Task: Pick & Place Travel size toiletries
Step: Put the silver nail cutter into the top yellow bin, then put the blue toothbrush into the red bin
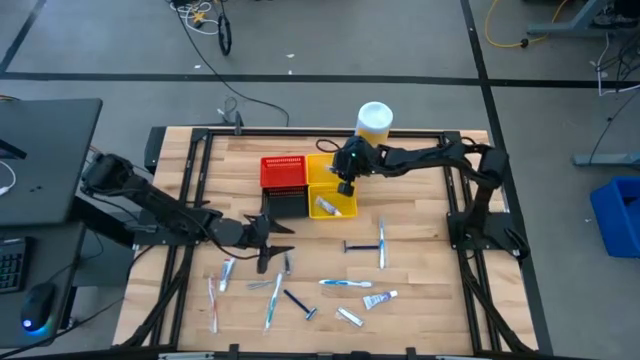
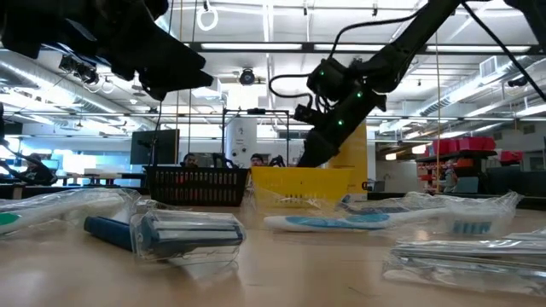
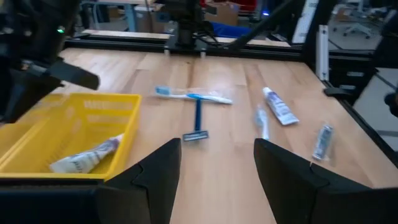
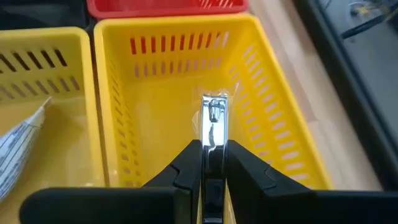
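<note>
My right gripper (image 4: 213, 152) hovers over a yellow bin (image 4: 267, 112) at the far middle of the table (image 1: 420, 205), shut on a small silver clipper in clear wrap (image 4: 214, 118). A white tube (image 4: 18, 149) lies in the neighbouring yellow bin. My left gripper (image 3: 217, 168) is open and holds nothing. It stands above the wood, just on the near side of the black bin (image 1: 285, 206). Toothbrushes (image 1: 345, 284), dark blue razors (image 1: 300, 303) and small tubes (image 1: 380, 299) lie flat and scattered along the near half of the table. My right gripper pinches the silver clipper between its two fingers at the clipper's rear end (image 4: 213, 142). The fingers lie along it, and its free end (image 4: 214, 107) sticks out past the fingertips. The fingers slant down from above. The clipper is lifted clear, above the yellow bin's floor.
A red bin (image 1: 283, 172) stands left of the yellow bins, with the black bin on its near side. A large yellow bottle with a white cap (image 1: 374, 122) stands at the far edge. A black frame (image 1: 200, 150) runs round the table.
</note>
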You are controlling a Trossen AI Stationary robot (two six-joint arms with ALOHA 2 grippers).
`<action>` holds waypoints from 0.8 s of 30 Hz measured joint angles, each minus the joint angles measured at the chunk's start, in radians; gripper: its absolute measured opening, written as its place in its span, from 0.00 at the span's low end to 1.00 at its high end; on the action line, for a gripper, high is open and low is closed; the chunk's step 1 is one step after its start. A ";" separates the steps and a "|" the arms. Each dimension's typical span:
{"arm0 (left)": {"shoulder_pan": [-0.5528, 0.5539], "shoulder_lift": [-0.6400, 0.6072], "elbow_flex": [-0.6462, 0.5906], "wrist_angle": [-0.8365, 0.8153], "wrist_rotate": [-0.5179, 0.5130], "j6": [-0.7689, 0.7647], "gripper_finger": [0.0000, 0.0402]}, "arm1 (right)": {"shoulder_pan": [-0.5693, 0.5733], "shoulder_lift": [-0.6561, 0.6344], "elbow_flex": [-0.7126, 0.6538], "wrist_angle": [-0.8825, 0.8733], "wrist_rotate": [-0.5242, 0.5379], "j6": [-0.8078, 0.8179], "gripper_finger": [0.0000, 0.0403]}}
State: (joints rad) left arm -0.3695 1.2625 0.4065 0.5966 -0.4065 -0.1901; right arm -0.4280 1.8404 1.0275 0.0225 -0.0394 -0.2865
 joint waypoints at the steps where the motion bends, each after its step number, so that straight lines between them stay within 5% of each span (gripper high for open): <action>1: 0.006 0.000 0.000 0.000 0.000 -0.004 0.53 | -0.008 0.006 0.000 0.004 -0.020 0.016 0.16; 24: 0.045 0.000 0.000 -0.003 0.000 -0.013 0.53 | -0.016 0.056 0.000 0.034 -0.066 0.061 0.41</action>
State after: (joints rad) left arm -0.3244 1.2621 0.4065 0.5940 -0.4061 -0.2028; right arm -0.4440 1.8965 1.0279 0.0570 -0.1059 -0.2253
